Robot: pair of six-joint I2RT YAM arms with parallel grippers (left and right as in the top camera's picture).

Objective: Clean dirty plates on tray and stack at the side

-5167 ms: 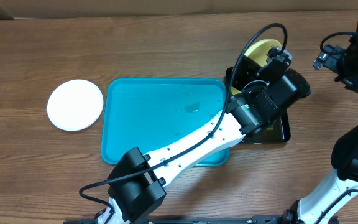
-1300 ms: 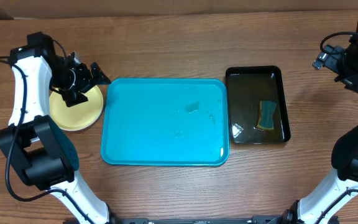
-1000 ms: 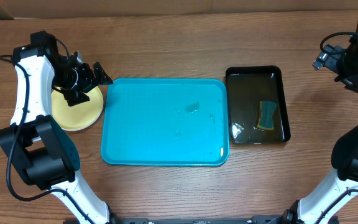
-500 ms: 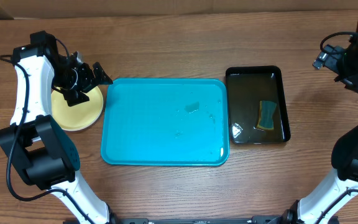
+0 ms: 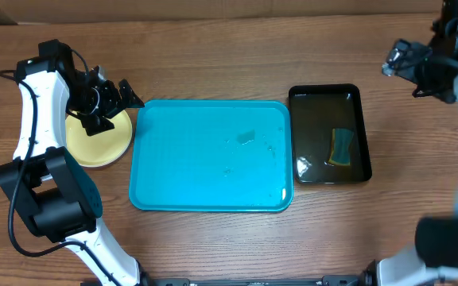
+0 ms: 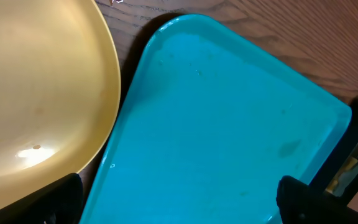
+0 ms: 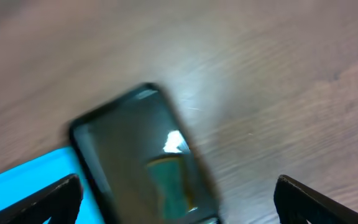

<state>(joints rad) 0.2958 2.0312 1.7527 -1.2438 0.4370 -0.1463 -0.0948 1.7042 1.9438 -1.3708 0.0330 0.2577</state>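
Note:
A yellow-green plate (image 5: 95,144) lies on the table just left of the turquoise tray (image 5: 211,155). The tray holds only a few water drops. My left gripper (image 5: 118,110) hovers open over the plate's right edge, with nothing between its fingers. In the left wrist view the plate (image 6: 42,93) fills the upper left and the tray (image 6: 229,124) the rest, while the left gripper (image 6: 179,208) shows a dark fingertip at each lower corner. My right gripper (image 5: 417,70) hangs open, high at the back right. In its blurred wrist view the right gripper (image 7: 179,208) is empty.
A glossy black basin (image 5: 330,133) with water and a green-yellow sponge (image 5: 341,148) stands right of the tray. The right wrist view shows the basin (image 7: 120,149), the sponge (image 7: 169,180) and a corner of the tray (image 7: 23,190). Bare wooden table lies all around.
The right arm has swung left toward the basin in the last half second. The left arm swung left from the basin, came down and opened its gripper, and has held still for the last second.

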